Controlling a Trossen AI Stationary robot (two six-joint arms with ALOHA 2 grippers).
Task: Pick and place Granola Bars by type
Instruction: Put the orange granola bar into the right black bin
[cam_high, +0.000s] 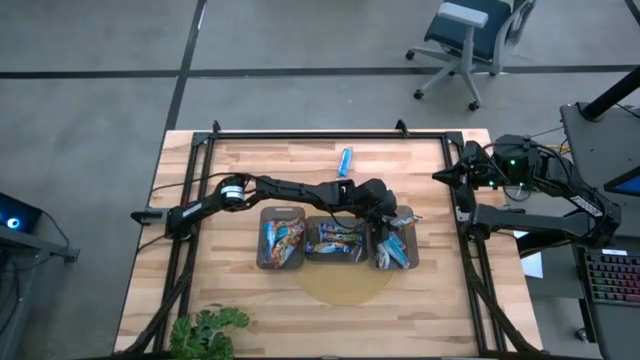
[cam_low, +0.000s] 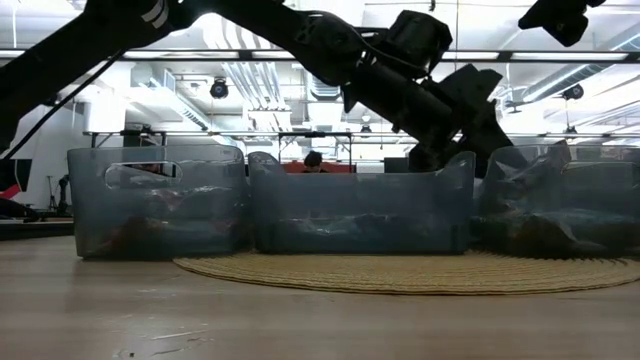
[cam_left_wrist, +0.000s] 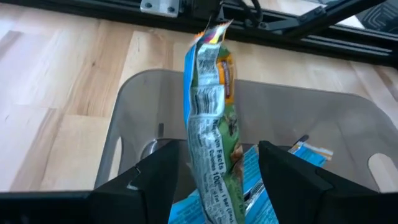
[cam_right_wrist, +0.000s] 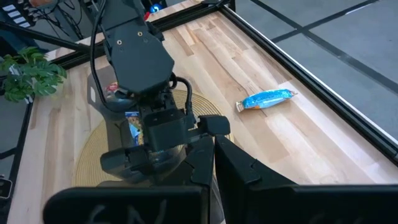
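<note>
A granola bar (cam_left_wrist: 208, 106) in a green, orange and silver wrapper lies slantwise across the right-hand tray (cam_left_wrist: 143, 99), with blue bars (cam_left_wrist: 261, 186) lying around it. Its lower end is hidden. My left gripper (cam_left_wrist: 217, 149) is open, one finger on each side of this bar, and a narrow gap shows on both sides. In the high view the left gripper (cam_high: 400, 218) reaches over the right tray (cam_high: 412, 245). Another blue bar (cam_high: 345, 158) lies flat on the wood near the table's far edge. My right gripper (cam_high: 440, 175) waits shut and raised by the table's right edge.
Three dark translucent trays stand in a row on a round woven mat (cam_high: 345, 285). The left tray (cam_high: 282, 212) and middle tray (cam_high: 335, 222) hold mixed-colour bars. A potted plant (cam_high: 205, 330) sits at the near left corner. A black frame rail (cam_high: 300, 135) borders the table.
</note>
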